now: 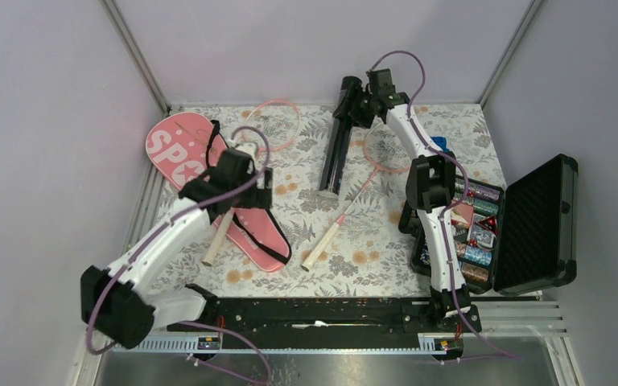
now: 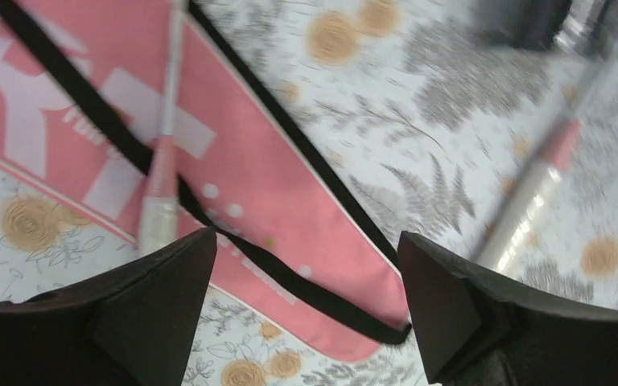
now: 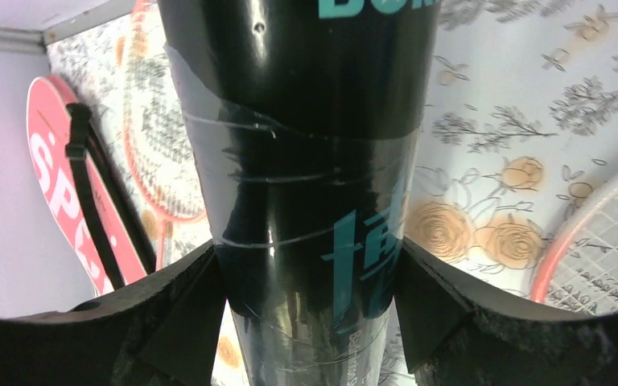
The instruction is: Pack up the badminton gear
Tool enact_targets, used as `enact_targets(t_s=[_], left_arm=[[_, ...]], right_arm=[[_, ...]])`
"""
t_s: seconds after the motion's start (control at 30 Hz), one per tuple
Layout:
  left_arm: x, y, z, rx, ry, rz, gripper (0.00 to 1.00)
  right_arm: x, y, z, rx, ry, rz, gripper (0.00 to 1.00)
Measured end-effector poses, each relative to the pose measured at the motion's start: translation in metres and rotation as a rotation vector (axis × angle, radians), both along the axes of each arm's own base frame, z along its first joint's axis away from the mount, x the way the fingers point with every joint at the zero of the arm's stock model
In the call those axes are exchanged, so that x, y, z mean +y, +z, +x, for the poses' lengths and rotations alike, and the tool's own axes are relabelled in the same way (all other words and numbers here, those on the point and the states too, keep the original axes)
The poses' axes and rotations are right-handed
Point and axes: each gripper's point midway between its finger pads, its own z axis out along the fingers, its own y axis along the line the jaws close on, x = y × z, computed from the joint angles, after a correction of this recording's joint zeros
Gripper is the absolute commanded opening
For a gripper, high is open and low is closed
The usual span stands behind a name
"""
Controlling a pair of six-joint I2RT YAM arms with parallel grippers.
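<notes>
- Tube (image 1: pixel 335 153): black with teal print, at the far middle of the table. Its far end sits between the fingers of the right claw (image 1: pixel 359 98), which is clamped on it from both sides. Its near end points toward the middle of the table, and whether it rests there cannot be told.
- Bag (image 1: pixel 179 149): long and pink, with white lettering and a black strap. It lies flat on the left, slanting from the far-left corner toward the near middle.
- First racket (image 1: pixel 219 237): its pink head lies beyond the bag, its shaft crosses the bag, and its cream handle is at the bag's near-left edge.
- Left claw (image 1: pixel 249 173): it hangs over the bag and that shaft, jaws wide apart, nothing between them.
- Second racket (image 1: pixel 346 211): its head is just right of the tube, under the right arm. Its cream handle points near-left, apart from the bag.
- Cloth (image 1: pixel 354 265): white with grey ferns and orange roses, it covers the table.
- Case (image 1: pixel 535 217): black, at the right edge, with its lid raised and patterned rolls (image 1: pixel 475 233) inside. A small blue toy (image 1: pixel 439 145) sits just beyond it.
- Walls (image 1: pixel 306 40): plain pale grey on three sides, with metal posts (image 1: pixel 135 56) at the far corners. A black rail (image 1: pixel 314 312) runs along the near edge.
</notes>
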Motion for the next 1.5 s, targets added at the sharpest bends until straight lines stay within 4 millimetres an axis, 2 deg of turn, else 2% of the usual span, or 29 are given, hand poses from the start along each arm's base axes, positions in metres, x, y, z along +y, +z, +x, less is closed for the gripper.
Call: enact_targets(t_s=[0.1, 0.17, 0.27, 0.37, 0.47, 0.6, 0.7, 0.8, 0.93, 1.07, 1.2, 1.27, 1.37, 1.43, 1.5], left_arm=[[0.032, -0.016, 0.029, 0.111, 0.132, -0.053, 0.92], [0.05, -0.027, 0.038, 0.161, 0.194, -0.05, 0.92], [0.066, -0.04, 0.043, 0.244, 0.244, -0.019, 0.9], [0.078, -0.058, 0.045, 0.331, 0.266, 0.033, 0.9], [0.088, -0.077, 0.033, 0.426, 0.273, 0.096, 0.93], [0.094, -0.083, 0.025, 0.466, 0.267, 0.104, 0.92], [0.097, -0.088, 0.036, 0.495, 0.273, 0.062, 0.88], [0.093, -0.098, 0.065, 0.517, 0.272, 0.022, 0.87], [0.086, -0.109, 0.093, 0.519, 0.26, 0.004, 0.83], [0.082, -0.115, 0.109, 0.515, 0.237, 0.001, 0.72], [0.078, -0.119, 0.116, 0.516, 0.216, -0.011, 0.61], [0.077, -0.124, 0.118, 0.523, 0.204, -0.014, 0.55], [0.077, -0.133, 0.118, 0.539, 0.197, -0.007, 0.42], [0.076, -0.136, 0.118, 0.546, 0.195, -0.009, 0.26], [0.075, -0.137, 0.119, 0.547, 0.194, -0.013, 0.13]], right_arm=[[-0.01, -0.028, 0.005, 0.076, -0.055, 0.021, 0.54], [-0.017, -0.041, 0.002, 0.118, -0.082, 0.023, 0.56], [-0.026, -0.051, 0.001, 0.149, -0.108, 0.021, 0.64], [-0.031, -0.048, 0.004, 0.143, -0.12, 0.016, 0.78], [-0.033, -0.04, 0.01, 0.118, -0.127, 0.018, 0.79], [-0.036, -0.038, 0.012, 0.107, -0.141, 0.005, 0.8], [-0.041, -0.036, 0.006, 0.121, -0.154, -0.011, 0.81], [-0.045, -0.018, -0.006, 0.131, -0.16, -0.019, 0.8], [-0.049, 0.027, -0.032, 0.104, -0.153, -0.008, 0.78], [-0.056, 0.08, -0.081, 0.036, -0.139, 0.025, 0.75], [-0.056, 0.114, -0.114, -0.042, -0.112, 0.073, 0.74], [-0.053, 0.116, -0.131, -0.061, -0.097, 0.081, 0.74], [-0.038, 0.098, -0.162, -0.032, -0.053, 0.076, 0.73], [-0.027, 0.081, -0.182, 0.004, -0.019, 0.072, 0.72], [-0.019, 0.063, -0.201, 0.043, 0.011, 0.065, 0.71]])
